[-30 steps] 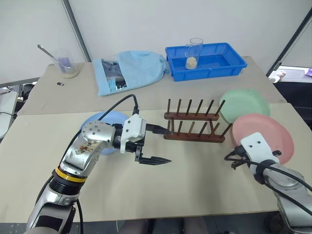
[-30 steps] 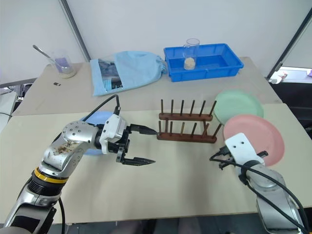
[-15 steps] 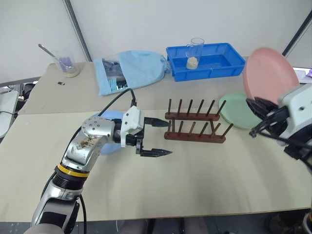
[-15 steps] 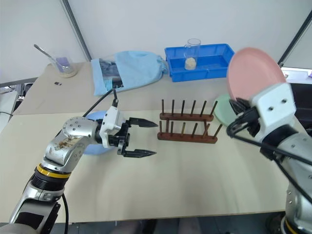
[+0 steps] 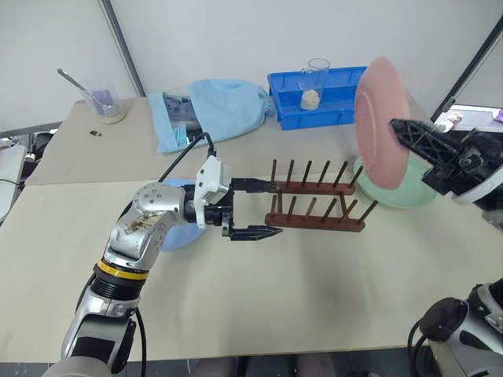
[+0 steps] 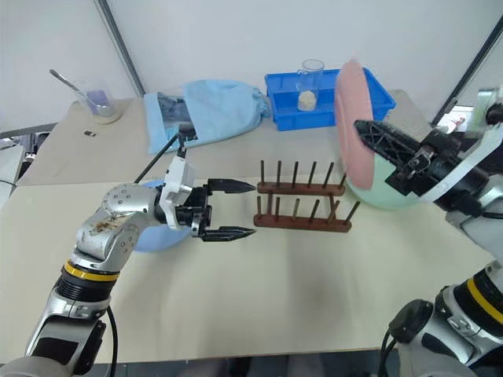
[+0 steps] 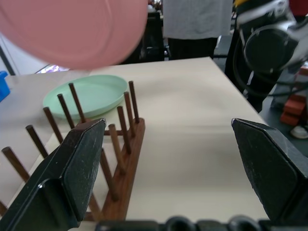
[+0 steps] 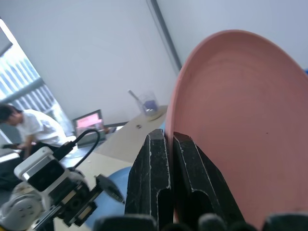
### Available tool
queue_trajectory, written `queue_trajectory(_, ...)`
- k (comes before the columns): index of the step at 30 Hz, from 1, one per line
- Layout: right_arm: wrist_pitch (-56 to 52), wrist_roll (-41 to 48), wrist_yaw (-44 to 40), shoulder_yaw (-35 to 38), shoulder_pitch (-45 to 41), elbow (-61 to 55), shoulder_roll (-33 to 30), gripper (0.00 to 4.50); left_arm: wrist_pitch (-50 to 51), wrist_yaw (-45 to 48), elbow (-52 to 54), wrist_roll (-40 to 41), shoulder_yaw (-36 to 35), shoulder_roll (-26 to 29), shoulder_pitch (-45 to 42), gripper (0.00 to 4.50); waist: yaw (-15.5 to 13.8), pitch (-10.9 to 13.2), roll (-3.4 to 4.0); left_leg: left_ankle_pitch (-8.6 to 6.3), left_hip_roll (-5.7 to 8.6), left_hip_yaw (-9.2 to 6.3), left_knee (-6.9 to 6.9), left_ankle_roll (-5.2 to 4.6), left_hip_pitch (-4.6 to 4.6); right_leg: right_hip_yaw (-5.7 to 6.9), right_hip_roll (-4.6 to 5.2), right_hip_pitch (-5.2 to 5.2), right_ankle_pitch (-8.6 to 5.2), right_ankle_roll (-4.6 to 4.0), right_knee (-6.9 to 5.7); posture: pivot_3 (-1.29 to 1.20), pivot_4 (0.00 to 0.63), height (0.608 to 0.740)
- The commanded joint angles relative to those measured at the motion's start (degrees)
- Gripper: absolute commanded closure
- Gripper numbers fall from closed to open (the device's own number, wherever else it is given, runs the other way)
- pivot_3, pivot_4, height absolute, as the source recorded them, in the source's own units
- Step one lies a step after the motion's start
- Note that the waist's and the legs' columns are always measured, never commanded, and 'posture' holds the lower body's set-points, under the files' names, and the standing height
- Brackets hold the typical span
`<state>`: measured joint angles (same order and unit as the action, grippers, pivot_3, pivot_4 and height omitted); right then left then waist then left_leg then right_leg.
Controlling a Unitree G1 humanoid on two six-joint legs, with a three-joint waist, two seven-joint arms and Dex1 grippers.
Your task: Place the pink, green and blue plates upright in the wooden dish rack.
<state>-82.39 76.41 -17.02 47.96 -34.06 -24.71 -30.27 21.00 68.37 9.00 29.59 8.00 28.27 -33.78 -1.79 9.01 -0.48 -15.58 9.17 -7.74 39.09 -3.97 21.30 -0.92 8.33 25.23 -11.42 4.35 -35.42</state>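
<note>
Pinching the rim of the matte pink plate (image 5: 380,122), the right end effector (image 8: 169,159) holds it on edge at upper right, above the peg-lined wooden dish rack (image 5: 314,200). The left end effector (image 5: 255,210) gapes wide beside the rack's left end; the mint green plate (image 7: 91,94) lies flat at right, the blue plate (image 5: 178,229) mid-left behind that arm.

Left arm (image 5: 145,228): brushed silver metal casing with rust-coloured scuff marks, yellow band above a black ring near the elbow, white wrist block, loose black cable looping over it. Left gripper (image 5: 251,209): two black pointed fingers. Right gripper (image 5: 409,133): black ribbed fingers, white wrist housing, black cabling.
</note>
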Motion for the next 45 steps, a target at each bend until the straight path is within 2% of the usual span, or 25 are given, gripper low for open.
queue_trajectory(1,5.7,10.2,6.7,-0.5,2.9,0.5,-2.1,4.49,0.7,0.2,2.5,1.6,-1.1,0.6,-0.4,0.0,0.1,0.0,0.0,0.0,0.0,0.0,0.0,0.0,0.0,0.0,0.0,-0.01,0.0,0.0,0.02,0.0,0.15,0.74)
queue_trajectory(11,18.3,19.9,13.7,-6.4,9.5,5.7,-8.7,4.49,0.7,0.2,2.4,1.8,-1.1,0.5,-0.7,0.0,1.2,0.0,0.0,0.05,0.0,0.01,0.0,0.06,-0.04,-0.02,-0.04,-0.05,0.11,0.0,0.0,0.0,0.15,0.74)
queue_trajectory(18,22.9,20.4,15.2,-11.2,8.9,12.7,-12.0,4.49,0.6,0.2,2.2,2.5,-1.4,0.1,-0.8,0.0,1.1,0.0,0.0,0.05,0.0,0.01,0.01,0.06,-0.05,-0.01,-0.05,-0.05,0.12,0.0,0.01,0.0,0.15,0.74)
queue_trajectory(27,23.3,21.6,17.1,-15.9,5.8,20.5,-14.3,4.49,0.6,0.2,2.9,3.0,-1.2,0.3,-0.4,0.0,1.1,0.0,0.0,0.04,0.0,0.01,0.0,0.04,-0.02,-0.01,-0.05,-0.06,0.13,0.01,0.09,0.0,0.15,0.74)
queue_trajectory(35,25.1,18.3,18.7,-15.8,4.2,22.5,-15.2,1.75,0.1,-0.4,3.2,2.5,-1.2,0.3,0.3,0.0,1.1,0.0,0.0,0.03,0.0,0.01,0.0,0.03,-0.01,-0.01,-0.05,-0.06,0.14,0.02,0.12,0.0,0.15,0.74)
queue_trajectory(40,27.0,13.7,15.6,-13.0,2.2,22.7,-20.6,0.05,0.5,-1.3,4.1,2.6,-1.5,0.5,1.2,0.0,1.1,0.0,0.0,0.03,0.01,0.01,0.0,0.03,0.0,-0.01,-0.05,-0.05,0.15,0.04,0.14,0.0,0.15,0.74)
queue_trajectory(41,27.3,11.6,14.1,-12.8,2.1,23.0,-22.5,0.05,0.8,-1.5,4.2,2.8,-1.5,0.6,1.4,0.0,1.0,0.0,0.01,0.03,0.01,0.01,0.0,0.03,0.0,-0.01,-0.05,-0.04,0.15,0.04,0.14,0.0,0.15,0.74)
queue_trajectory(45,29.7,-4.3,-2.0,-17.0,8.0,20.2,-33.5,0.05,2.1,-1.5,5.2,3.2,-1.3,1.4,1.8,0.0,0.8,0.0,0.01,0.01,0.01,0.02,-0.01,-0.01,0.02,0.07,-0.08,-0.05,0.15,0.05,0.2,0.0,0.15,0.74)
